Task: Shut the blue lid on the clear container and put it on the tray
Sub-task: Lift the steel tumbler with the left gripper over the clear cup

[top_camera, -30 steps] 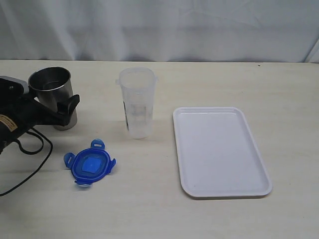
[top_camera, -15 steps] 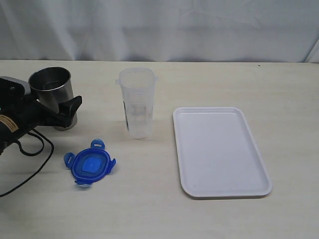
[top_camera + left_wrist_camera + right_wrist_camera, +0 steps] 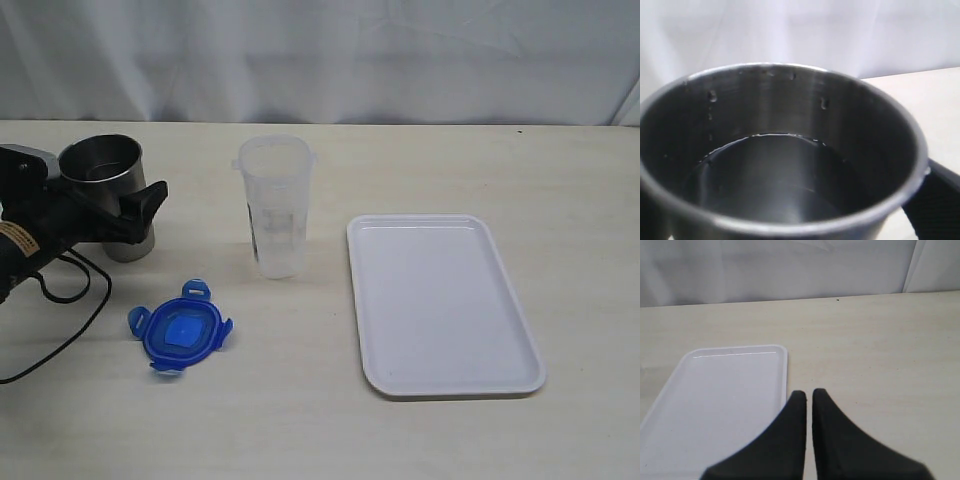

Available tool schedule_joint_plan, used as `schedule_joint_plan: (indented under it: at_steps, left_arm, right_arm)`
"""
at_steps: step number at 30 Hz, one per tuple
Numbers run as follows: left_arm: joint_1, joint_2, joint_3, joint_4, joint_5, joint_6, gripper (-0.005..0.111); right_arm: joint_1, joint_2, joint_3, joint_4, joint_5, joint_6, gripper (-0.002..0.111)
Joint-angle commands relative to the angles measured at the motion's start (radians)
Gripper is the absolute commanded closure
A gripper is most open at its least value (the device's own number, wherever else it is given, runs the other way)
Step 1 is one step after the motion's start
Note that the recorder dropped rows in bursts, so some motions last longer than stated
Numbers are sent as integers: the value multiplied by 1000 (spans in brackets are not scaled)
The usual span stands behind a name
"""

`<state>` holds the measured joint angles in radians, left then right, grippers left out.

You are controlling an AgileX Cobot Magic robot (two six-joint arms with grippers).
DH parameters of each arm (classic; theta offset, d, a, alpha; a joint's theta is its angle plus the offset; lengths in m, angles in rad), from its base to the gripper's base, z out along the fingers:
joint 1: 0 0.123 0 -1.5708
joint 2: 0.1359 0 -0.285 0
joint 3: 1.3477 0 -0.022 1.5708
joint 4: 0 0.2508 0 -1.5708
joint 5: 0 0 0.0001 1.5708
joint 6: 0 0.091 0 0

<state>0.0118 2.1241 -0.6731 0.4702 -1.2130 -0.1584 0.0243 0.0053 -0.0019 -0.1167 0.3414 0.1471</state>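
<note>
The blue lid [image 3: 180, 332] lies flat on the table, near the front left. Behind it and to the right, the clear container [image 3: 274, 205] stands upright with no lid on it. The white tray [image 3: 440, 300] lies bare on the right. My left gripper [image 3: 135, 205] straddles a steel cup [image 3: 100, 170] at the far left. One black finger [image 3: 937, 200] shows beside the cup's rim, and the jaws are spread wide round the cup. The right gripper [image 3: 809, 392] is shut on nothing, hovering by the tray's [image 3: 720, 395] edge. It is out of the exterior view.
The steel cup [image 3: 780, 165] holds liquid and fills the left wrist view. A black cable [image 3: 70, 300] loops on the table under the left arm. A white curtain [image 3: 320, 60] backs the table.
The left gripper's finger has slid up and to the right along the steel cup, while the cup has stayed put. Lid, container and tray have not moved.
</note>
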Motion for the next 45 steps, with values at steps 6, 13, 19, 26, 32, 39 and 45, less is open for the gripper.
schedule_joint_plan:
  at_steps: [6, 13, 19, 26, 32, 39, 45]
  left_arm:
    - [-2, 2, -5, 5, -8, -11, 4]
    - [-2, 2, -5, 0, -8, -5, 4]
    - [-2, 2, -5, -2, -8, -5, 8]
    - [-2, 2, -5, 0, -8, -5, 50]
    - [-2, 2, -5, 0, -8, -8, 65]
    - [-2, 2, -5, 57, -8, -24, 107]
    - [-2, 2, -5, 45, -8, -82, 107]
  right_arm:
    - [2, -5, 2, 4, 1, 3, 104]
    - [2, -5, 2, 4, 1, 3, 104]
    - [2, -5, 2, 4, 1, 3, 104]
    - [2, -5, 2, 4, 1, 3, 104]
    - [2, -5, 2, 4, 1, 3, 104]
    - [2, -5, 2, 4, 1, 3, 104]
    - [2, -5, 2, 4, 1, 3, 104]
